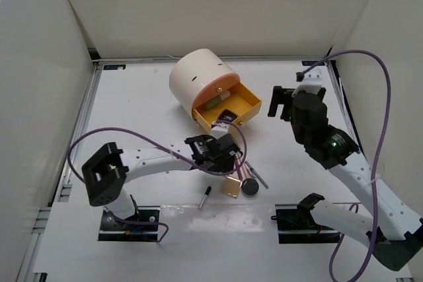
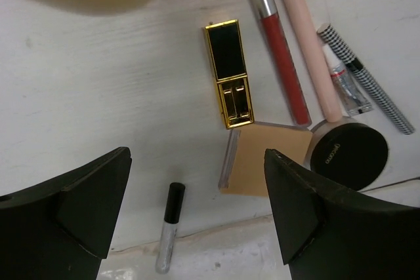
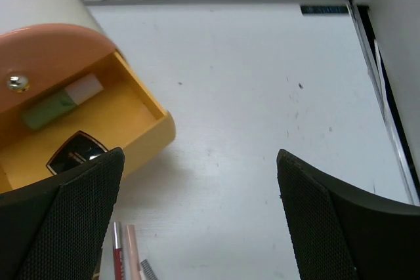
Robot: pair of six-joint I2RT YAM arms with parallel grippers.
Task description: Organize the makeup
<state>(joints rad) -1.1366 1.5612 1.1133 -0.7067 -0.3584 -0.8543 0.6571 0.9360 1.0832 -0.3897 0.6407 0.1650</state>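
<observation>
The makeup lies on the table in front of the box. In the left wrist view I see a gold-and-black case (image 2: 230,73), a tan pad (image 2: 266,162), a black round compact (image 2: 348,155), a red gloss tube (image 2: 279,50), a pink pencil (image 2: 305,37), a checkered pencil (image 2: 367,80), a small clear tube (image 2: 344,86) and a silver tube with a black cap (image 2: 169,227). My left gripper (image 2: 197,214) is open and empty above them (image 1: 225,150). My right gripper (image 3: 197,214) is open and empty, right of the drawer (image 1: 293,87). The yellow drawer (image 3: 141,139) holds a mint-green tube (image 3: 56,106) and a black compact (image 3: 75,152).
The cream cylindrical box (image 1: 201,77) stands at the back middle with its yellow drawer (image 1: 250,105) pulled out toward the front right. White walls enclose the table on three sides. A purple cable (image 1: 377,130) loops along the right arm.
</observation>
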